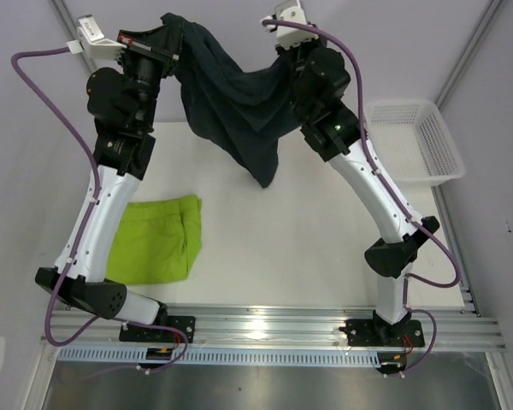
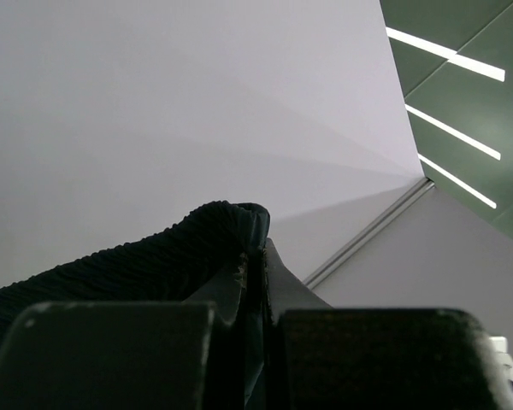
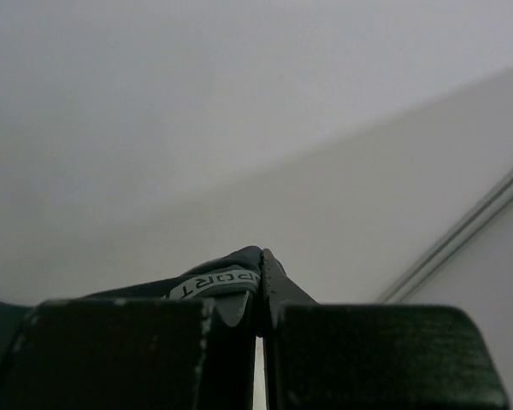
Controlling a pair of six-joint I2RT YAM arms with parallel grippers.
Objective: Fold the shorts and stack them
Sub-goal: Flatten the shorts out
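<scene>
The dark navy-teal shorts (image 1: pixel 235 107) hang in the air between both raised arms, sagging to a point above the table's far middle. My left gripper (image 1: pixel 173 32) is shut on one upper corner of them; the ribbed waistband (image 2: pixel 154 256) shows pinched between its fingers (image 2: pixel 255 256). My right gripper (image 1: pixel 289 58) is shut on the other corner; the fabric with a white printed label (image 3: pixel 218 280) is clamped there. The lime green shorts (image 1: pixel 158 239) lie folded flat on the table at the near left, under the left arm.
A white mesh basket (image 1: pixel 413 141) stands at the table's right edge, beside the right arm. The white table (image 1: pixel 282 248) runs between the arms. Grey walls enclose the back and sides. A metal rail (image 1: pixel 274 329) carries the arm bases.
</scene>
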